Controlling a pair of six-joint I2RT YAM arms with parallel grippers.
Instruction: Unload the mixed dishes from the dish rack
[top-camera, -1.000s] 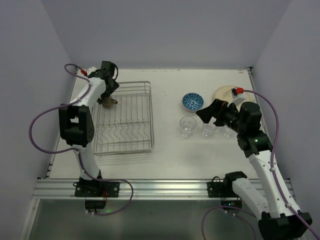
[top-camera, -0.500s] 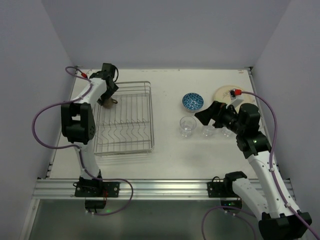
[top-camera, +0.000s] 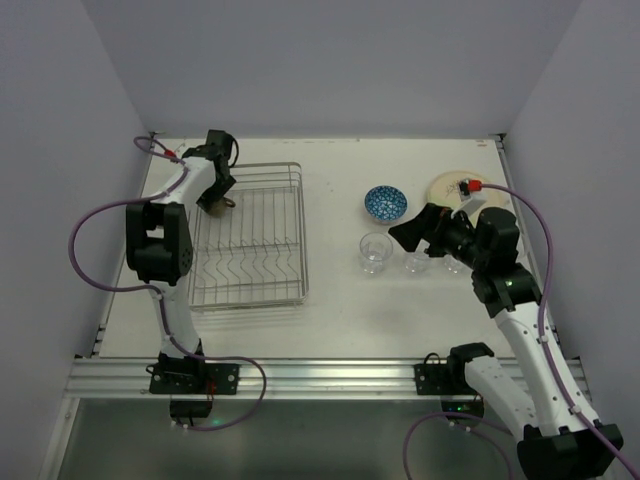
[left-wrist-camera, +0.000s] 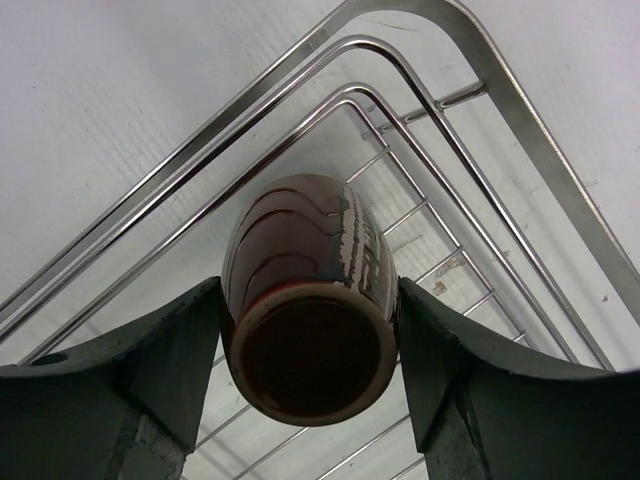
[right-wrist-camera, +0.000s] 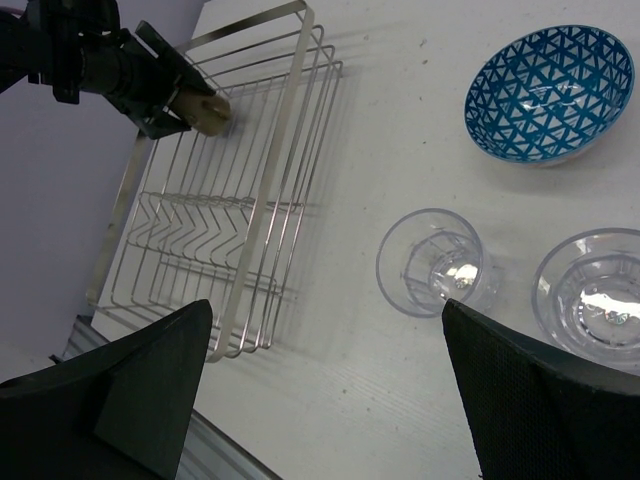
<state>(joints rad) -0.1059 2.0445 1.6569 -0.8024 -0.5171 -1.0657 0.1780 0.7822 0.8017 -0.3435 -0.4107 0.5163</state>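
The small brown mug (left-wrist-camera: 300, 240) sits between my left gripper's (left-wrist-camera: 308, 290) fingers, which press on both its sides, its base facing the camera. It is over the far left corner of the wire dish rack (left-wrist-camera: 480, 70). In the top view the left gripper (top-camera: 215, 198) and mug (top-camera: 219, 205) are at that corner of the rack (top-camera: 301, 250), which holds nothing else. My right gripper (right-wrist-camera: 325, 310) is open and empty above the table, near a clear glass (right-wrist-camera: 435, 262). The blue-patterned bowl (top-camera: 385, 203), cream plate (top-camera: 447, 186) and glasses (top-camera: 376, 252) stand on the table at right.
Two more glasses (top-camera: 416, 262) stand in a row right of the first, partly under the right arm. The right wrist view shows the bowl (right-wrist-camera: 550, 95), a second glass (right-wrist-camera: 595, 300), the rack (right-wrist-camera: 290, 130) and the left gripper (right-wrist-camera: 165, 95). Walls close the back and sides.
The left arm has lowered slightly at the rack's corner, still holding the mug. The right gripper has barely moved.
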